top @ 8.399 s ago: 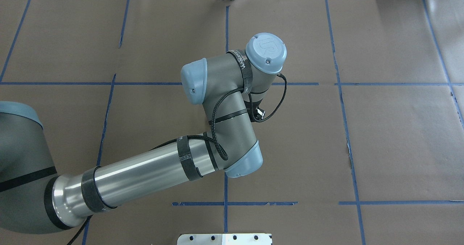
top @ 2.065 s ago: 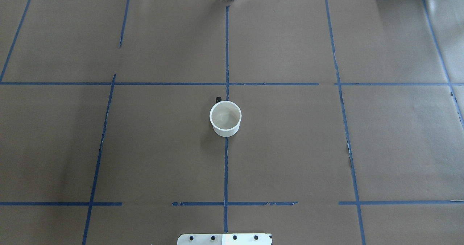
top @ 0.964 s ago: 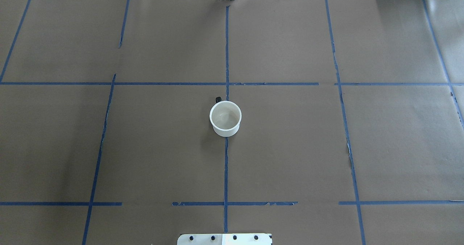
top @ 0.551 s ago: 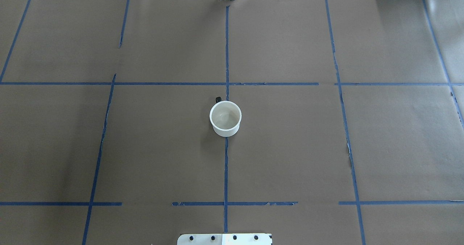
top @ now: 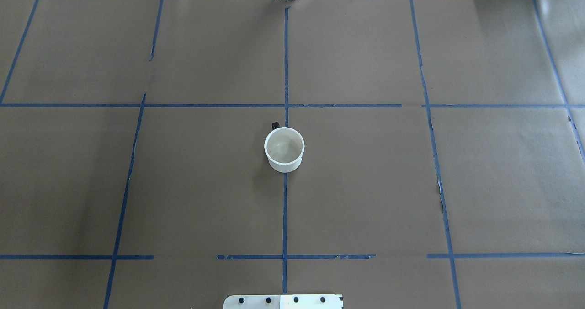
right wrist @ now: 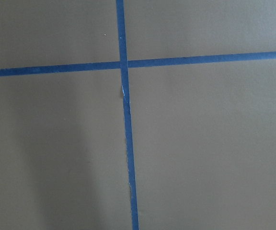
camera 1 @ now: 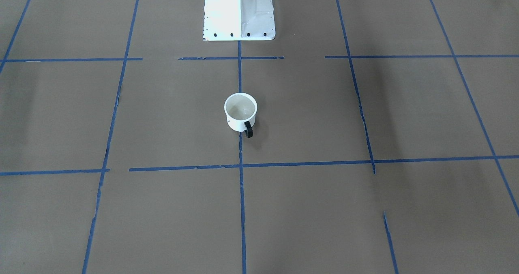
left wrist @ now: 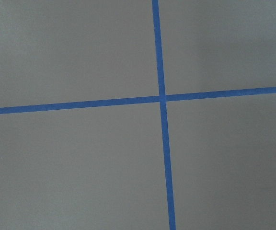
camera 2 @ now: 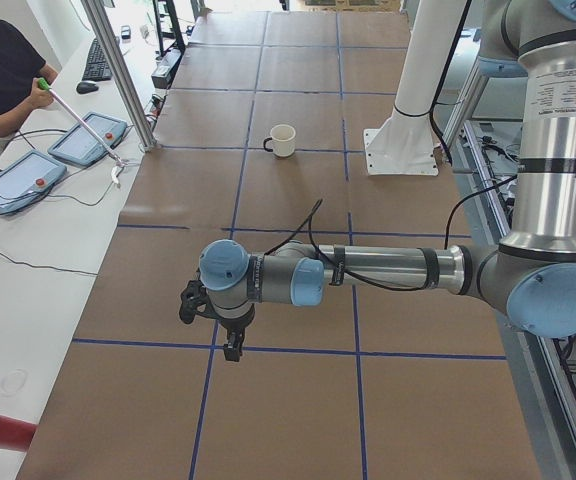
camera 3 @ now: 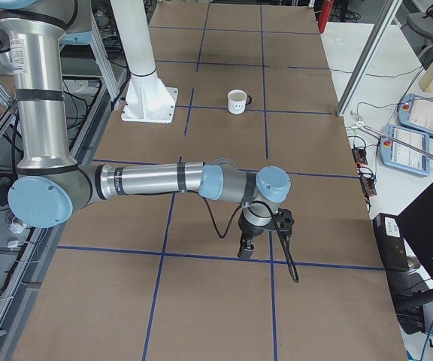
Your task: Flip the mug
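There is one mug (top: 284, 150). It has one handle (camera 1: 248, 130) and one smiley face (camera 3: 236, 107). There is one table (top: 411, 185). There are two arms: the left arm (camera 2: 388, 268) and the right arm (camera 3: 149, 180). Each arm has one gripper, so that makes two: the left gripper (camera 2: 232, 350) and the right gripper (camera 3: 245, 252). There is one white post (camera 2: 426, 70). One person (camera 2: 3, 70) is at the side. Two tablets lie there: a far tablet (camera 2: 90, 139) and a near tablet (camera 2: 13, 180). There is one keyboard (camera 2: 96, 60).
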